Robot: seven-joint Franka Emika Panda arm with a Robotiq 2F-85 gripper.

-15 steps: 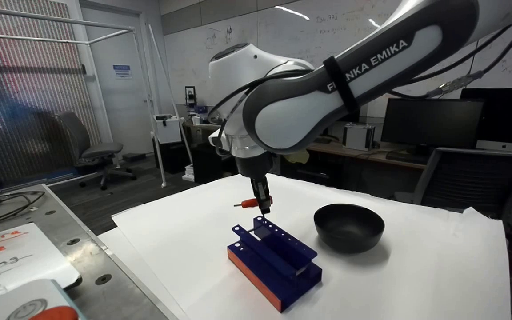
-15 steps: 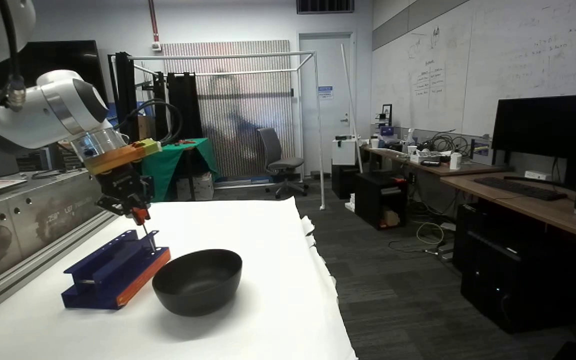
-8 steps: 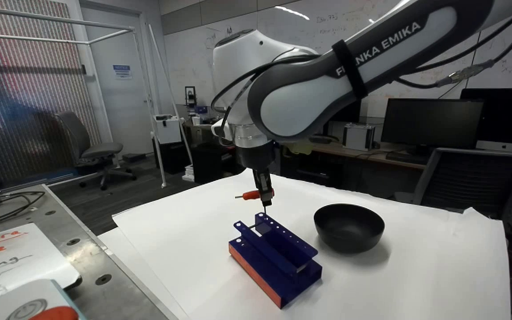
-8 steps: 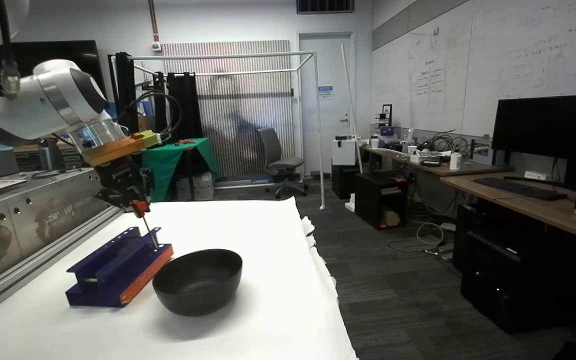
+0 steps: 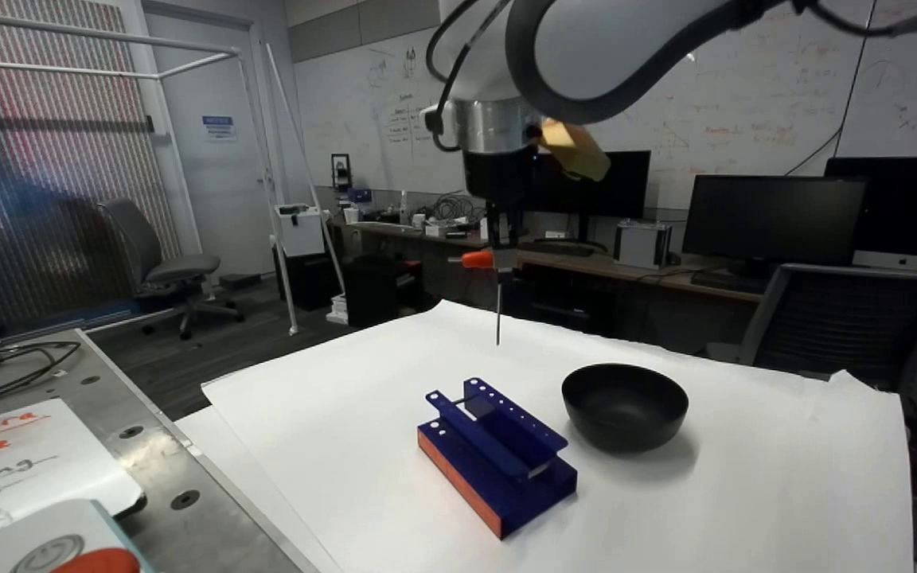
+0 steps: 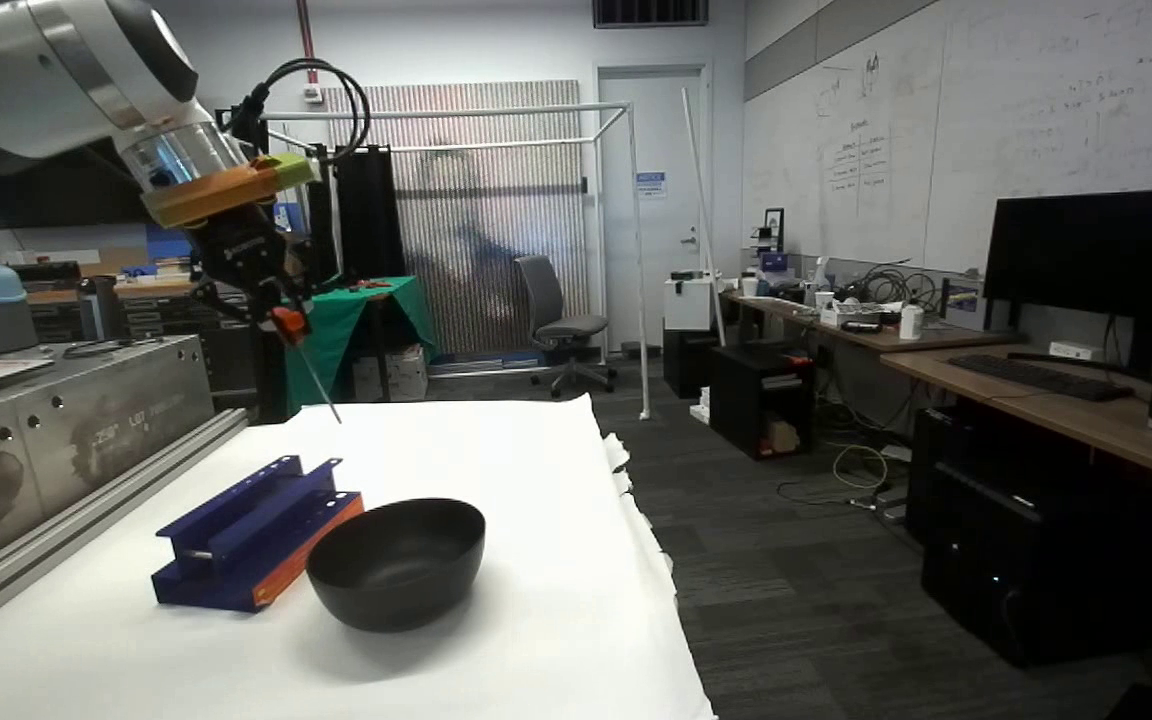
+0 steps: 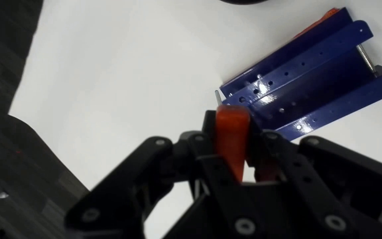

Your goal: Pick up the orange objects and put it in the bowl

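I have the hand point(image 7: 232, 126) clamped on the orange tool point(image 5: 478, 259); in the wrist view its handle point(image 7: 232, 142) sits between the fingertips point(image 7: 209, 121). In an exterior view the handle sticks out sideways, ending in a short metal tip, and a long thin shaft point(image 5: 498, 314) points down below the hand. In both exterior views I see the shaft's end in the air, higher than the blue rack point(image 6: 256, 540) and apart from it, seen against the white counter point(image 6: 546, 620) near its far edge. The rack lies toward the counter's edge along the metal bench point(image 6: 176, 392), an orange side showing. The black bowl point(image 5: 626, 410) stands upright beside the rack, between it and the opposite edge.
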